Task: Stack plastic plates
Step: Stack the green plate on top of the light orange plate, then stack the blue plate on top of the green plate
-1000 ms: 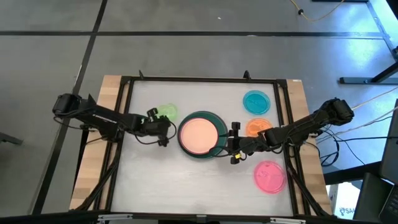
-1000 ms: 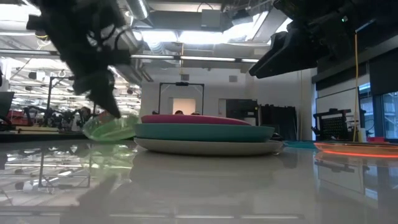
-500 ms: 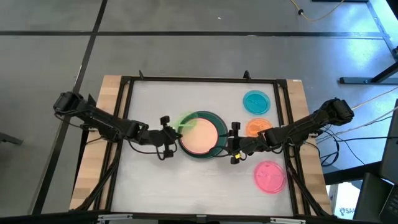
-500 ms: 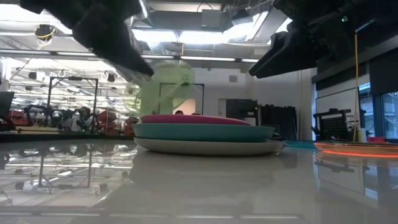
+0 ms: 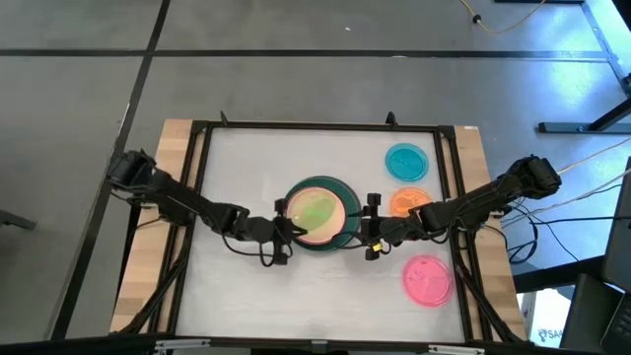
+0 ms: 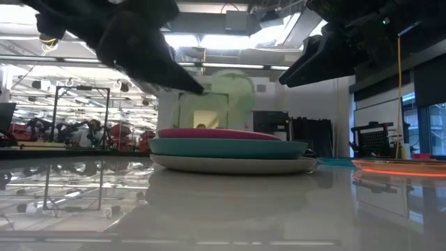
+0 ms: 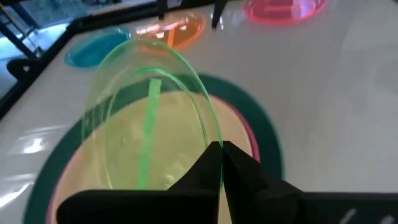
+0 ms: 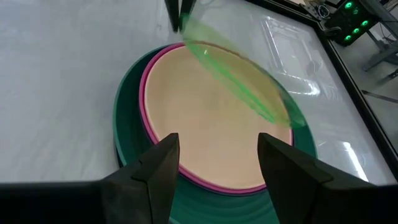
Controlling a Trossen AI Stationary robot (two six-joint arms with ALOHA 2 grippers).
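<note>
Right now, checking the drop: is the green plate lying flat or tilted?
Tilted: the green plate hangs slanted above the stack, gripped at its rim by the left end effector.

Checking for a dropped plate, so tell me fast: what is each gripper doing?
Left gripper: shut on the small green plate, held tilted above the stack.
Right gripper: jaws open, empty, beside the stack's dark green plate.

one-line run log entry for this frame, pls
left gripper: shut on small green plate, tilted over stack | right gripper: open, beside stack | stack top: peach plate | loose: teal, orange, pink
</note>
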